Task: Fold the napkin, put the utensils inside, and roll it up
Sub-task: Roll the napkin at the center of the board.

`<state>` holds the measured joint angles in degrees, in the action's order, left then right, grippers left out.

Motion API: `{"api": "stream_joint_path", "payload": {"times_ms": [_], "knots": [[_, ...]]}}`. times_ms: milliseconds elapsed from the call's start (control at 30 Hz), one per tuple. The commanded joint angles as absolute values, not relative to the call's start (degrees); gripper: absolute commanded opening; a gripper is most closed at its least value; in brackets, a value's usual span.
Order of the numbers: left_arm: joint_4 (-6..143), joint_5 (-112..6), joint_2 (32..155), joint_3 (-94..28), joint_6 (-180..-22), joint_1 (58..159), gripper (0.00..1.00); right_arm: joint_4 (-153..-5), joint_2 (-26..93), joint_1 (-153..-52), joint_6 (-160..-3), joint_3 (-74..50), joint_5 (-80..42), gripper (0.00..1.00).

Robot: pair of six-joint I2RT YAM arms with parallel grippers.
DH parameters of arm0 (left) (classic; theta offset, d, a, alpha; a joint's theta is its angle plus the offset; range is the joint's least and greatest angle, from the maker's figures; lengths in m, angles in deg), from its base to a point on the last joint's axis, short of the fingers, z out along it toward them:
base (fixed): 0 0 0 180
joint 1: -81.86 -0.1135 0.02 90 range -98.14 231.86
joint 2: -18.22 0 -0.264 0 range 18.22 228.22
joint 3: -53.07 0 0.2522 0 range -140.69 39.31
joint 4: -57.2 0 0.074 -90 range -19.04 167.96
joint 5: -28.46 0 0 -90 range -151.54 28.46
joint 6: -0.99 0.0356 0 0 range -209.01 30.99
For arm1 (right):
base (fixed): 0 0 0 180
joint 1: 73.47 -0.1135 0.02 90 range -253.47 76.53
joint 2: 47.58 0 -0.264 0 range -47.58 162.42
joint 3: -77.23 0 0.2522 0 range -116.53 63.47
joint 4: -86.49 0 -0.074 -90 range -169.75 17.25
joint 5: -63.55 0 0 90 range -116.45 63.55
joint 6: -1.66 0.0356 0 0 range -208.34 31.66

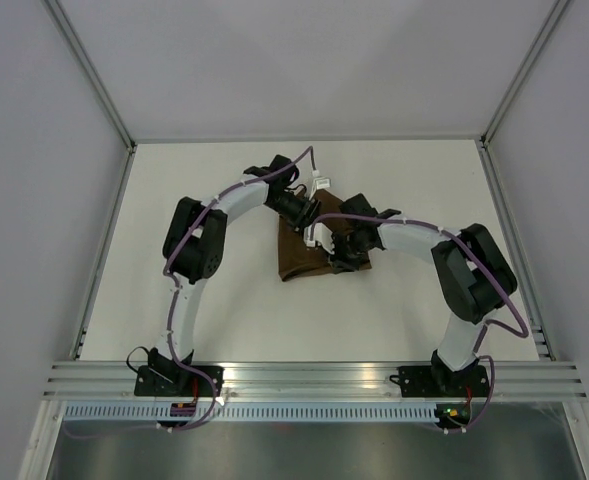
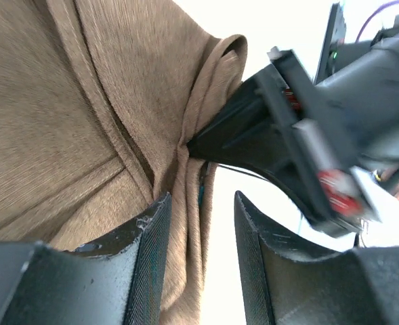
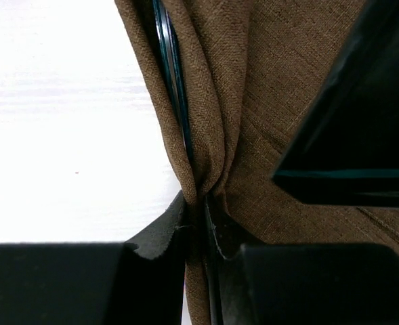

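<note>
Napkin (image 1: 296, 262) lies bunched, mid-frame in top view. Right gripper (image 3: 198, 211) is clamped on napkin's gathered edge fold, likely anchoring it. Left gripper (image 2: 202, 203) has jaws apart, straddling same edge, nothing clamped; probably repositioning for a fresh grip.

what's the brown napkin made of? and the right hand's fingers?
Dark brown square cloth napkin: woven fabric, matte; visible weave, soft creases. Black fingers of the right hand: probably moulded plastic, matte with ragged edges; rubber facing possible, unclear.
</note>
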<state>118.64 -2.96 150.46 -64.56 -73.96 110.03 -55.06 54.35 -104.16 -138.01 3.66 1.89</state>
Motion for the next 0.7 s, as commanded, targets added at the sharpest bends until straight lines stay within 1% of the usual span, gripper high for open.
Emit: {"api": "stream_joint_path", "payload": {"times_ms": [0, 167, 267, 300, 333, 400, 433, 500, 533, 567, 600, 667], "knots": [[108.61, -5.28, 142.78, -61.6, -81.95, 108.94, 0.48, -43.12, 58.76, -101.86, -141.59, -1.72, 8.61, 0.19], [97.43, -15.47, 134.95, -54.57, -90.83, 106.22, 0.48, -32.65, 65.62, -98.61, -144.85, -8.68, 13.71, 0.18], [89.08, -21.8, 128.19, -47.89, -96.56, 104.46, 0.47, -27.31, 69.84, -97.2, -147.04, -13.16, 15.38, 0.18], [86.37, -23.65, 126.25, -43.78, -98.48, 104.19, 0.47, -26.41, 70.8, -96.76, -147.14, -15.17, 15.82, 0.18], [82.77, -26.45, 122.14, -41.92, -98.76, 104.1, 0.47, -24.31, 72.64, -96.41, -147.83, -16.15, 16.0, 0.18], [78.89, -30.67, 118.08, -36.31, -100.25, 104.1, 0.48, -22.54, 74.32, -95.71, -148.36, -18.6, 16.61, 0.18], [75.56, -34.35, 114.4, -34.53, -100.43, 104.19, 0.48, -21.05, 75.81, -95.53, -148.45, -19.32, 16.79, 0.18], [72.47, -37.62, 110.61, -29.1, -99.74, 104.8, 0.48, -19.55, 77.14, -95.0, -148.98, -21.59, 17.41, 0.17], [69.06, -41.47, 108.94, -27.33, -99.04, 105.85, 0.48, -17.72, 78.71, -94.83, -149.33, -22.48, 17.58, 0.17], [67.89, -43.77, 105.35, -25.48, -96.94, 106.64, 0.49, -16.74, 79.59, -94.3, -149.86, -23.36, 17.59, 0.17], [66.66, -48.23, 104.01, -22.42, -95.7, 107.69, 0.5, -16.04, 80.99, -94.12, -150.03, -24.85, 17.67, 0.17], [62.63, -52.82, 100.15, -17.76, -91.59, 111.12, 0.51, -14.45, 82.32, -93.42, -150.3, -26.09, 18.11, 0.17]]}}
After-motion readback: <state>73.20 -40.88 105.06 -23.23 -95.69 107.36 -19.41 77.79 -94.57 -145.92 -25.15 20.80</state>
